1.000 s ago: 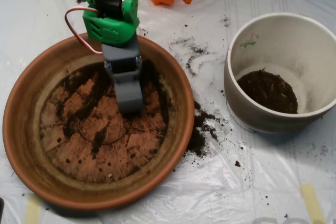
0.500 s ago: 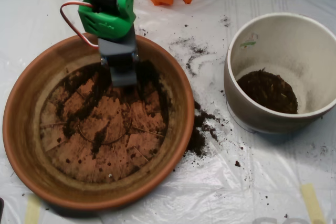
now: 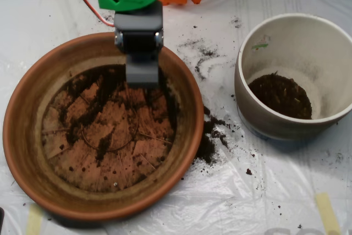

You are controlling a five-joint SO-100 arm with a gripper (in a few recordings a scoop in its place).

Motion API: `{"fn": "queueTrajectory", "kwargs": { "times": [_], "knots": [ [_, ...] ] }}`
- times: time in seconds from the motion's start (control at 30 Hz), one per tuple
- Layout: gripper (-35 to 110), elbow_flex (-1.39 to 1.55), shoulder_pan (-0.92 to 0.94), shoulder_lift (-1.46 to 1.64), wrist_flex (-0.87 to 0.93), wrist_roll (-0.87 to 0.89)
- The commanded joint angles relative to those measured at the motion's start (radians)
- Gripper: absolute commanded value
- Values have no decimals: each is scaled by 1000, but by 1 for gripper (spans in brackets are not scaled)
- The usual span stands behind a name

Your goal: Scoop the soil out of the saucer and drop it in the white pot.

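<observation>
Up and back goes my grey clamshell claw (image 3: 142, 75) since the last look, from mid-dish to the far inner edge of the round, shallow terracotta saucer (image 3: 22, 136); whether its shells are parted or closed, I can't tell from above. Dark, crumbly soil (image 3: 88, 94) lies smeared across the saucer's grooved bottom, thickest toward the top and left. More sits heaped inside the deep cream-white ceramic pot (image 3: 250, 100) on the right, and crumbs are scattered over the plastic-covered tabletop (image 3: 264, 191) between them.
</observation>
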Motion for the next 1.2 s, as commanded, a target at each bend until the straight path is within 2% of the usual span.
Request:
{"fn": "queueTrajectory", "kwargs": {
  "times": [0.0,0.3,0.53,0.6,0.77,0.87,1.03,1.17],
  "knots": [
    [-1,-143,-63,117,61,14],
    [-1,-143,-265,327,91,-31],
    [0,-235,-483,307,112,-26],
    [0,-336,-534,239,140,-12],
    [0,-828,-592,-104,345,43],
    [0,-905,-615,-183,382,51],
    [19,-859,-620,-198,400,78],
    [36,-724,-603,-127,339,61]
  ]
}}
